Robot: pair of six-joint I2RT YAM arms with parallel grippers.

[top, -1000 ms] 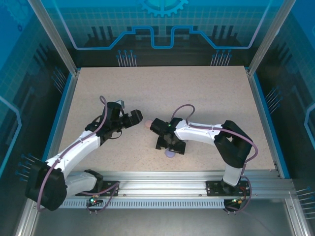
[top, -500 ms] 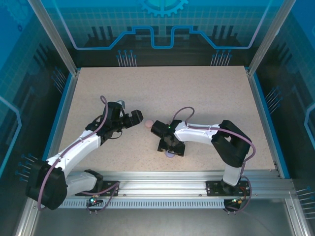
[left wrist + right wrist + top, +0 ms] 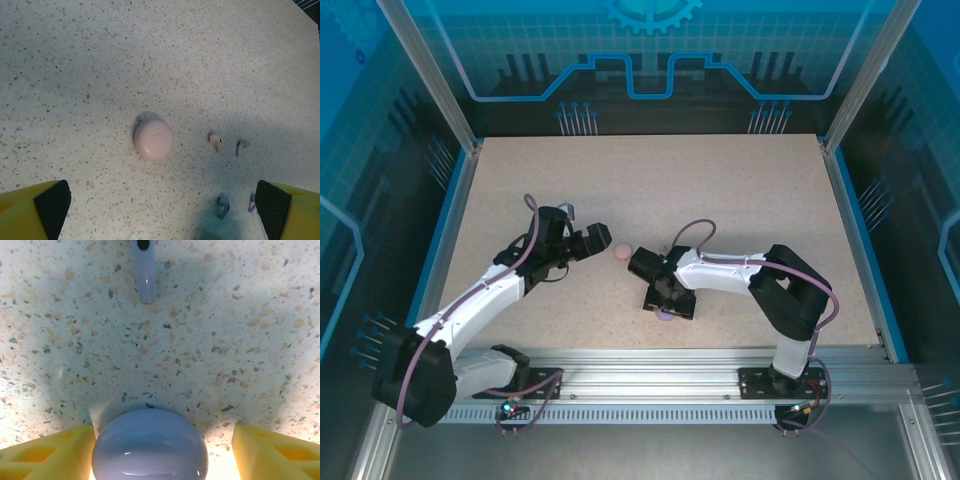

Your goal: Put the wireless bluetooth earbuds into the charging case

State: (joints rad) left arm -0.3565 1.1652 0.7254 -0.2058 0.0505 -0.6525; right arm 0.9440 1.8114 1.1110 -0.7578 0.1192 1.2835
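Speckled beige desk (image 3: pixel 720 190), matte and stone-like with dark and tan flecks, sits inside aluminium rails and blue-tinted panels printed with line patterns. Near its middle lies a pink case (image 3: pixel 153 139), a smooth round puck with its lid shut and a faint line across the top. The left jaws stand wide open and hold nothing. Their yellow fingers (image 3: pixel 30 212), tipped with black textured pads, show at the lower corners of the left wrist view, and the pink case lies ahead of them, untouched. To the right of that case lie two pink earbuds (image 3: pixel 215 142), tiny and stemmed, side by side but not touching. Two purple earbuds (image 3: pixel 223 205) lie nearer the jaws, close to the right-hand finger. The right jaws are partly open and straddle a purple case (image 3: pixel 150 447), a glossy lavender dome. The yellow finger on the left of the right wrist view (image 3: pixel 47 452) is just beside or against the case, I cannot tell which. A strip of bare desk shows between the case and the other finger, so it is not gripped. One purple earbud's stem (image 3: pixel 144 275) lies ahead of this case, well apart from the fingers.
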